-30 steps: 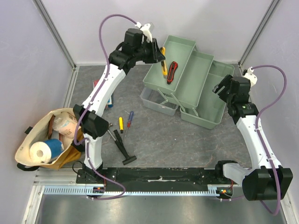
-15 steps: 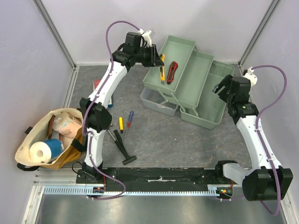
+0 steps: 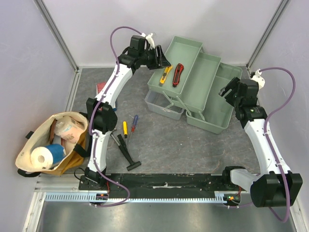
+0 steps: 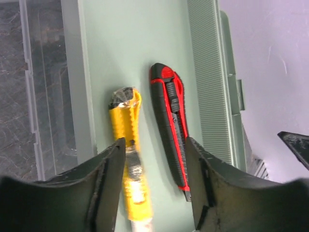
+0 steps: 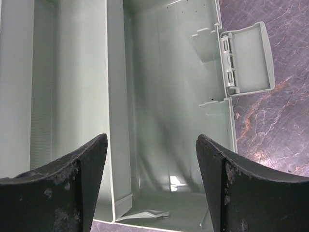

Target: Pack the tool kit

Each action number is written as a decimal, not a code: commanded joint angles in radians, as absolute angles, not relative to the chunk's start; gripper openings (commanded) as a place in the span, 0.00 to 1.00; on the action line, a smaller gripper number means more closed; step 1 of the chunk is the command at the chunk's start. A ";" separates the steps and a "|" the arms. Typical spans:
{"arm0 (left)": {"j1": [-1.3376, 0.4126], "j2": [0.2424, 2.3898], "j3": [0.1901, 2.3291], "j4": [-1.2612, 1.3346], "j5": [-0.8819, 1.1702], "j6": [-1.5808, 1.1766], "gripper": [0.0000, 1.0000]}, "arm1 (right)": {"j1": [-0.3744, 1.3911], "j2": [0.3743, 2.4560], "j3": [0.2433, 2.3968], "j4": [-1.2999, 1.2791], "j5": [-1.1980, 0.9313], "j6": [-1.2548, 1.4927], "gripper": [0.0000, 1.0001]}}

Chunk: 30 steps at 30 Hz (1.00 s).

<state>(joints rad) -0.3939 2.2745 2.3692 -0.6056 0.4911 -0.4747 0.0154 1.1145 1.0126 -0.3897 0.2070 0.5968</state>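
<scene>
Surface: dark grey marbled tabletop [image 3: 193,140], walled in by plain pale lilac panels [image 3: 227,24] on metal corner posts.

The toolbox [image 3: 205,84] sits at the far right of centre. It is pale green and opaque, and its trays are fanned open in steps. Its clear handled lid [image 3: 161,104] lies flat against its near-left side.

In the far-left tray you have the yellow knife [image 4: 126,140] and the red-black cutter [image 4: 170,125] side by side. They run roughly parallel and do not touch.

Your left claw [image 4: 155,145] hangs over that tray with its fingers apart. The knife lies just under the left finger and its near end is blurred. Nothing is clamped.

Your right claw [image 5: 152,140] hangs over the deep right compartment. It is spread wide with nothing between the fingers.

Not yet packed, on the tabletop near the left arm's base:
- the black hammer [image 3: 126,155]
- two screwdrivers [image 3: 129,126], just beyond the hammer

A tan cloth bag [image 3: 29,157] holding a paper roll stands at the near left. A red-and-blue packet [image 3: 101,89] lies flat at the far left, partly under the left arm.
</scene>
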 commanded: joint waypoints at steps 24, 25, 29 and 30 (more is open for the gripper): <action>-0.215 1.320 1.226 -0.729 -0.024 -0.635 0.84 | 0.055 1.233 1.226 -0.282 -0.055 0.506 0.86; -0.210 1.290 1.166 -0.726 -0.023 -0.650 0.84 | 0.058 1.236 1.235 -0.282 -0.061 0.511 0.86; -0.198 1.221 0.999 -0.721 -0.005 -0.683 0.82 | 0.075 1.249 1.262 -0.276 -0.081 0.529 0.86; -0.196 1.212 0.967 -0.721 0.021 -0.687 0.81 | 0.081 1.249 1.269 -0.276 -0.084 0.531 0.86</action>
